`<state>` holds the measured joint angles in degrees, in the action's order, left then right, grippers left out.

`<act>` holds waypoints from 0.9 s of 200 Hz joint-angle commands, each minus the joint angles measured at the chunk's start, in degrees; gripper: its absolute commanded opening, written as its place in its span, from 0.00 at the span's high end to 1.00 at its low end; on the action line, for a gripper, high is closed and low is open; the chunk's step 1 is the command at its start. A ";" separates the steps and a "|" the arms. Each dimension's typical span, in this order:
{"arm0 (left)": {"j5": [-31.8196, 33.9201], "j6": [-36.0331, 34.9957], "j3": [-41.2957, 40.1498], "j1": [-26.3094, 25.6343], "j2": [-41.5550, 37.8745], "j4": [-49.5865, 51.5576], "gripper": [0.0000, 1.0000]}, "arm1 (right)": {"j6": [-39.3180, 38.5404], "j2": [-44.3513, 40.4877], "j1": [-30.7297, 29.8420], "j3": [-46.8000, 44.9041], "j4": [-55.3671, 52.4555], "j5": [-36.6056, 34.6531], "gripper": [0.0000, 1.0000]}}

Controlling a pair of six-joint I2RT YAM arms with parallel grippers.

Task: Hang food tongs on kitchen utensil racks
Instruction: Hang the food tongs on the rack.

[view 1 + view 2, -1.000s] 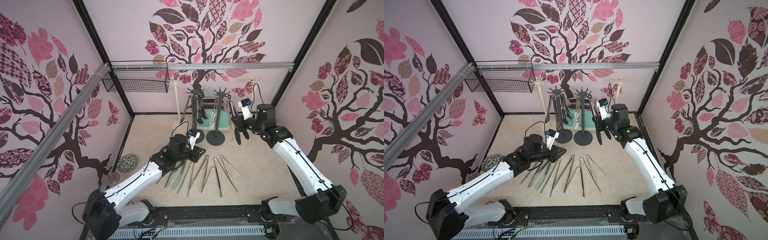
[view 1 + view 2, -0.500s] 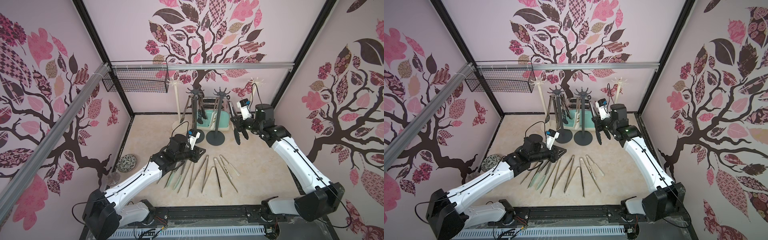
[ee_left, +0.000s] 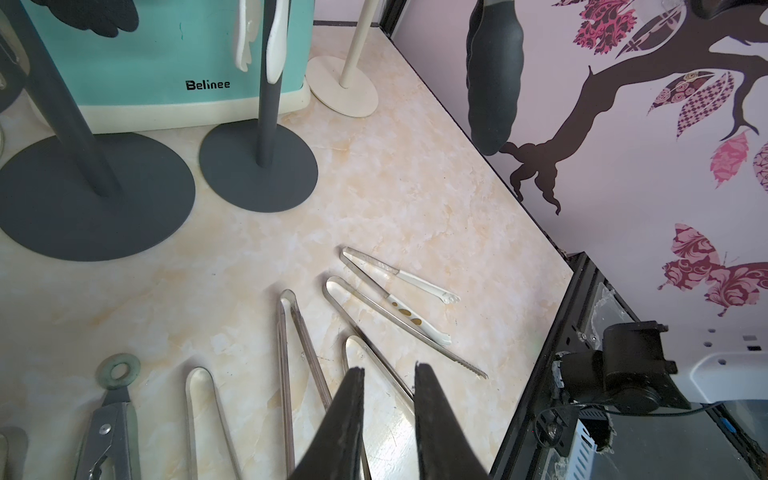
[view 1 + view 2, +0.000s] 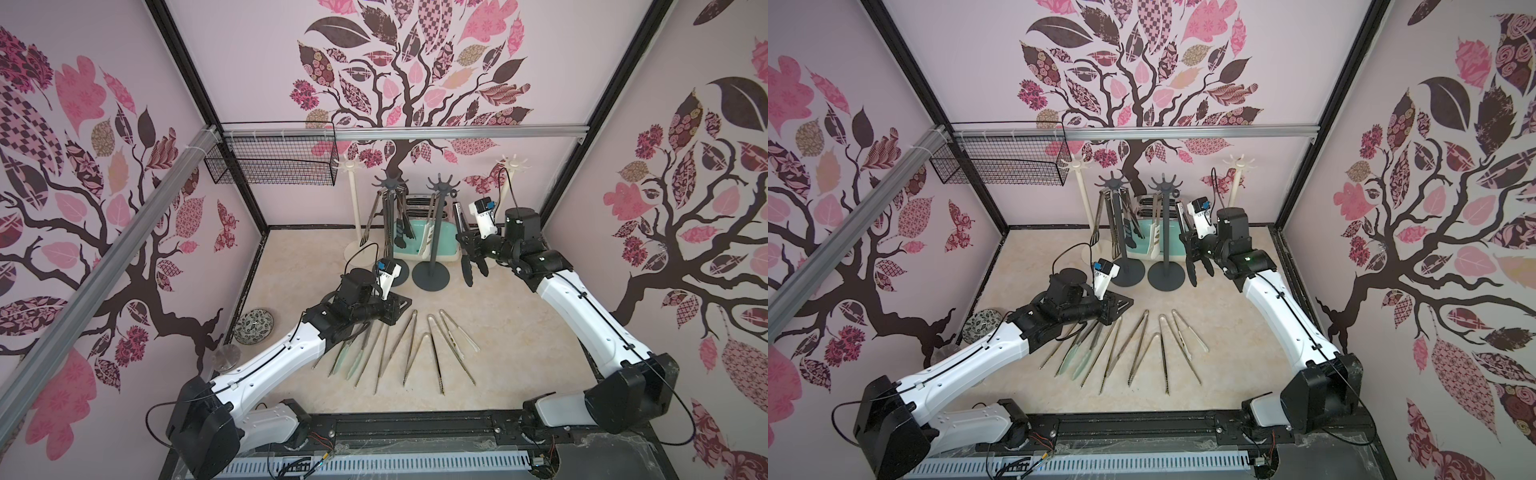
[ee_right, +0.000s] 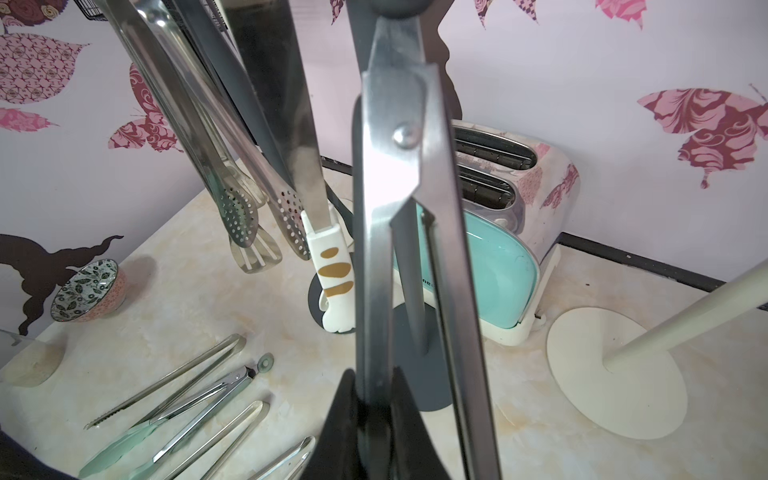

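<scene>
Top views both show four utensil racks (image 4: pixel 442 187) standing at the back of the desk (image 4: pixel 511 332) — two dark grey in the middle, two cream outside them. One dark grey rack (image 4: pixel 1112 183) carries at least three hanging tongs, though they overlap too much for me to count them exactly. The other dark grey one has a single cream-tipped pair (image 5: pixel 334 282). The loose tongs (image 3: pixel 400 308) are fanned out on the desk, eight or so; the left arm covers a few. The right gripper (image 5: pixel 374 390) has its jaws clamped on one steel arm of the black-tipped tongs (image 5: pixel 382 187), held upright with tips down, just beside the second dark grey rack. The left gripper (image 3: pixel 388 368) hovers well above the fan — jaws a little apart, with nothing between them.
</scene>
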<state>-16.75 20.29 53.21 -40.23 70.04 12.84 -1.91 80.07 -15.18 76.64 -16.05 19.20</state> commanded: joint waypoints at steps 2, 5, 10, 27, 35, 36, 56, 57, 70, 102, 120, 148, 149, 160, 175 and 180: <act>-0.03 -0.96 0.00 -0.03 0.58 -1.15 0.75 | 1.08 0.32 0.24 -2.65 -1.56 0.31 0.99; -0.03 -0.96 0.04 -0.03 0.55 -1.15 0.75 | 1.15 0.42 0.24 -2.97 -1.45 0.31 0.97; -0.04 -0.96 -0.03 -0.03 0.59 -1.15 0.75 | 1.17 0.49 0.24 -3.29 -1.23 0.26 0.95; -0.03 -0.96 0.03 -0.05 0.80 -1.15 0.75 | 1.42 1.01 0.26 -3.78 -0.72 0.20 0.87; 0.05 -0.96 0.05 -0.03 0.84 -1.15 0.75 | 1.56 1.39 0.24 -3.74 -0.51 0.06 0.85; 0.01 -0.96 0.05 -0.03 0.86 -1.15 0.75 | 1.56 1.44 0.24 -3.66 -0.51 0.05 0.84; 0.10 -0.96 0.05 -0.03 1.00 -1.15 0.75 | 1.86 2.41 0.23 -3.08 0.14 0.12 0.80; 0.12 -1.00 0.05 -0.03 1.03 -1.15 0.75 | 1.84 2.48 0.23 -3.04 0.19 0.13 0.80; 0.23 -0.95 0.04 -0.07 1.15 -1.06 0.75 | 1.96 3.10 0.24 -2.50 0.40 0.33 0.79; 0.82 -1.12 0.07 -0.03 1.24 -0.72 0.75 | 2.04 3.91 0.24 -1.79 0.52 0.44 0.77; 1.04 -1.06 0.05 -0.04 1.17 -0.67 0.75 | 1.93 3.87 0.23 -2.00 0.75 0.41 0.77; 1.44 -1.17 0.08 -0.05 1.43 -0.36 0.75 | 1.99 3.84 0.24 -2.55 0.81 0.40 0.76; 1.45 -1.15 0.11 -0.04 1.42 -0.36 0.75 | 2.00 3.85 0.24 -2.55 0.83 0.40 0.76; 1.82 -1.27 0.26 -0.03 1.38 0.11 0.75 | 1.92 3.76 0.24 -2.68 0.84 0.31 0.76; 2.43 -1.39 0.40 0.06 1.37 0.86 0.75 | 1.91 3.53 0.30 -3.03 0.80 0.24 0.76; 2.70 -1.48 0.36 0.13 1.32 1.10 0.76 | 1.91 3.51 0.24 -3.08 0.84 0.23 0.76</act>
<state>-15.44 19.66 53.21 -40.23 71.05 12.86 -0.16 84.14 -15.18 74.24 -15.18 19.35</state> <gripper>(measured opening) 0.247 0.239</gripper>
